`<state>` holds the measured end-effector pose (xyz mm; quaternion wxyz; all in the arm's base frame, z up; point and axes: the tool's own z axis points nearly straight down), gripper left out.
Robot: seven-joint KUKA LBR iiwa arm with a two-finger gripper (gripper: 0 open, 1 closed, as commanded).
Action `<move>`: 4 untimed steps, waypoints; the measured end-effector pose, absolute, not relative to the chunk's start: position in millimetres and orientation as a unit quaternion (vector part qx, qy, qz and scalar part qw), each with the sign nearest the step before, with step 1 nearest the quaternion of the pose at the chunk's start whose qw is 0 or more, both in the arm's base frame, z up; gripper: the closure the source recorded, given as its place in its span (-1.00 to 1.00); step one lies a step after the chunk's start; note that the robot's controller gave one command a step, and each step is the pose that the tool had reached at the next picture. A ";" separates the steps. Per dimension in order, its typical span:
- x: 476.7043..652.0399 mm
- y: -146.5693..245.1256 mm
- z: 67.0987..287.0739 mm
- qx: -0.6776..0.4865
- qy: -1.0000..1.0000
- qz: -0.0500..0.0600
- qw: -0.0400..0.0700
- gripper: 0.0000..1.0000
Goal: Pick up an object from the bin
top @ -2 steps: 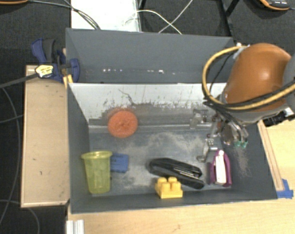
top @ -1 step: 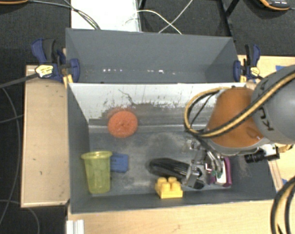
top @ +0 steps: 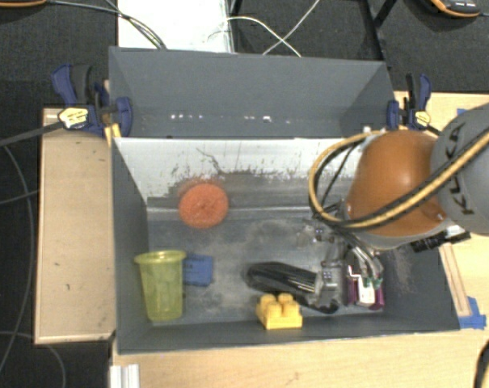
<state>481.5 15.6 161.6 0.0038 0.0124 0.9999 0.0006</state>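
Note:
My gripper (top: 331, 288) is low in the bin's front right part, right at the right end of a long black glossy thing (top: 278, 279) that lies flat and points left. Whether it touches that black thing I cannot tell. A yellow studded brick (top: 279, 312) lies just in front of the black thing, to the gripper's lower left. A small purple and white thing (top: 367, 291) sits close on the gripper's right side, partly hidden by the wrist.
An orange round scrubby ball (top: 204, 205) rests by the back wall on the left. A yellow-green translucent cup (top: 161, 284) and a small blue block (top: 198, 271) are at the front left. The arm's orange cover and cables hang over the bin's right side.

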 end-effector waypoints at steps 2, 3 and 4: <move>482.4 19.7 70.1 0.150 0.989 0.002 0.005 -1.00; 480.6 -8.5 70.3 0.131 0.991 0.000 0.002 1.00; 480.6 -8.5 70.3 0.131 0.991 0.000 0.002 1.00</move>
